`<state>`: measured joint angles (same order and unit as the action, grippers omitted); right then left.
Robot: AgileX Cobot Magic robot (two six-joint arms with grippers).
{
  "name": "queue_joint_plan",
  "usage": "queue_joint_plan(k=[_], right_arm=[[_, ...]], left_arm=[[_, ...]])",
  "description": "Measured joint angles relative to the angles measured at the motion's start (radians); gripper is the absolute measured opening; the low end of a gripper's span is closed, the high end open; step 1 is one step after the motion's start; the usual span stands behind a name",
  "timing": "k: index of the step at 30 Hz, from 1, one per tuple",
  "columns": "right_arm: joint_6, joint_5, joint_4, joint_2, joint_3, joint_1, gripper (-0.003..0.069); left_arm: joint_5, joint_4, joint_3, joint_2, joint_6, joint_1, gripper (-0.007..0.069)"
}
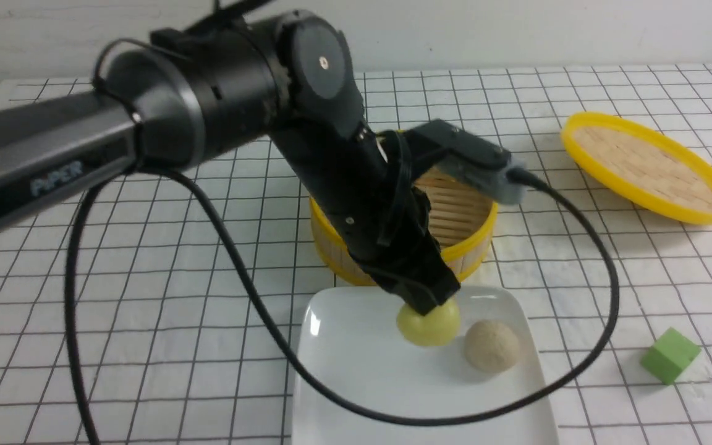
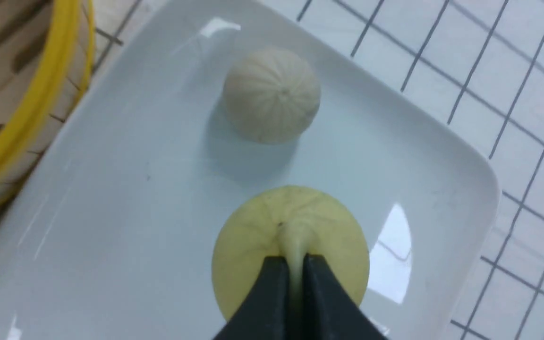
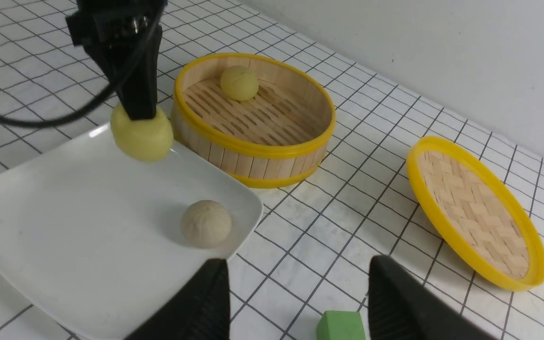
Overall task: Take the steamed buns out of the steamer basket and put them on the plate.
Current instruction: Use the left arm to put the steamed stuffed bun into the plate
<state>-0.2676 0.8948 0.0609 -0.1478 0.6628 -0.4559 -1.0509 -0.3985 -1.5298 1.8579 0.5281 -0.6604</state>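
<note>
Yellow bun point(image 2: 253, 236) hangs pinched by its top in the left claw point(image 2: 294, 264) over the plate point(image 2: 111, 212), mid-frame; right claw point(image 3: 298, 264) spread.

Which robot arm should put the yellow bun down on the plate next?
Left. Its tool pinches the yellow bun right over the plate. The right tool is open and empty, off beside the green cube.

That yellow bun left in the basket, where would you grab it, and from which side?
Pinch the soft crown of the bun, coming straight down from above. The basket wall rings it and it sits close against that wall, so a sideways approach looks blocked. The left gripper holds the other yellow bun the same way, by its top.
</note>
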Motion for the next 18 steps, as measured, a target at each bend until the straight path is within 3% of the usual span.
queue_joint_plan(k=[18], right_arm=[[0.006,0.019,0.000,0.000,0.000,0.000,0.0403]], left_arm=[[0.103,0.038,0.002,0.148,0.020,-0.003,0.0046]])
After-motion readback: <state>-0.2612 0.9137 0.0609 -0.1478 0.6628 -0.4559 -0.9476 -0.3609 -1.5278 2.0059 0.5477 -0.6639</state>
